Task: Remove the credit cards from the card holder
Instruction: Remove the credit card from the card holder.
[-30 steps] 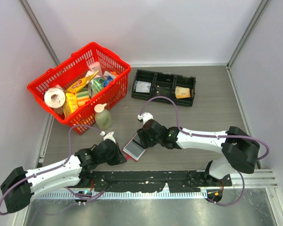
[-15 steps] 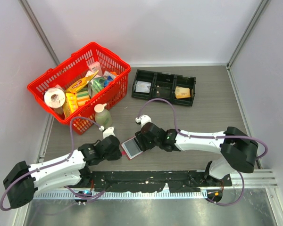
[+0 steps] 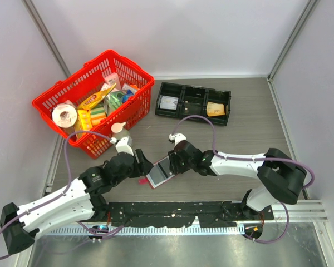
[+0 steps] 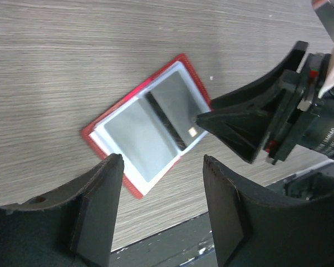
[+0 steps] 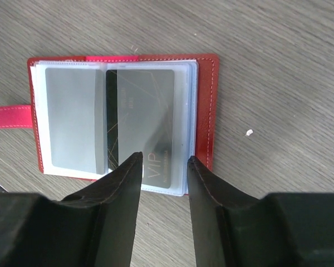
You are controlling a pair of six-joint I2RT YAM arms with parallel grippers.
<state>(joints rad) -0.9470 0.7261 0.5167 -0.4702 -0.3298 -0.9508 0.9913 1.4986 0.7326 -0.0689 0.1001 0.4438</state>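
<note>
The card holder [image 3: 160, 172] lies open near the bench's [image 3: 250, 139] 6 o'clock edge. The left hand [image 4: 162, 161] hovers released, and the right hand [image 5: 164, 161] is parted around the sleeved credit card [image 5: 139, 111]. Closing may pinch the slick sleeve [image 5: 182, 100] too and drag the unpinned holder.

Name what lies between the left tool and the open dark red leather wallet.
Nothing between left tool and wallet but bare grey tabletop; left wrist view.

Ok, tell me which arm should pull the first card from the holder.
Right. The right gripper, open, frames the end of the dark card in the open card holder; the left gripper hangs open above, farther off.
</note>
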